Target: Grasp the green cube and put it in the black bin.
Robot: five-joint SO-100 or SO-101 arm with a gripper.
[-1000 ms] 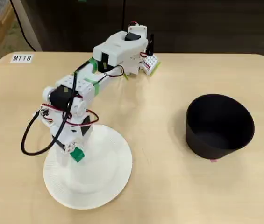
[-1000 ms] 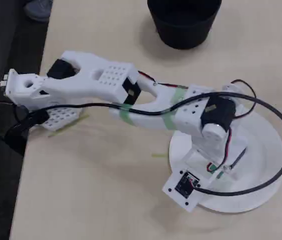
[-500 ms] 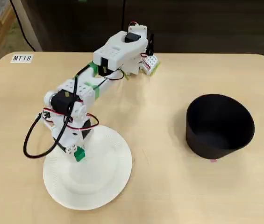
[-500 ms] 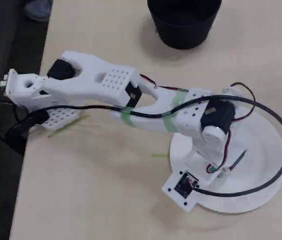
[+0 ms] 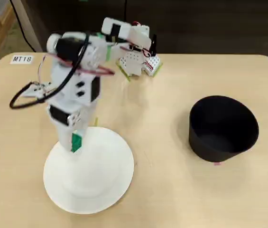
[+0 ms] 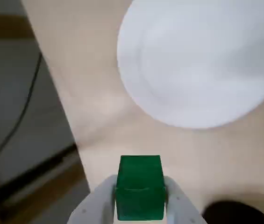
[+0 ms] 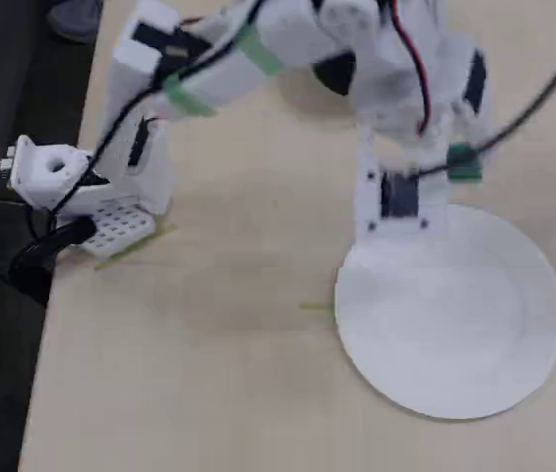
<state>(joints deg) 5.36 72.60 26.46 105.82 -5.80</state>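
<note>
White arm bent over w/ elbow high, wrist pointing down toward table in both fixed views. Gripper (image 6: 140, 205) clamped on green cube (image 6: 140, 187), white fingers (image 6: 100, 201) pressing its two sides, cube held off the surface.

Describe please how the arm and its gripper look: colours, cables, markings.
The arm is white plastic with black motor blocks. Green tape bands wrap one link. Black cables loop beside it, and thin red wires run along it. The gripper has two smooth white fingers. The base is white and perforated.
</note>
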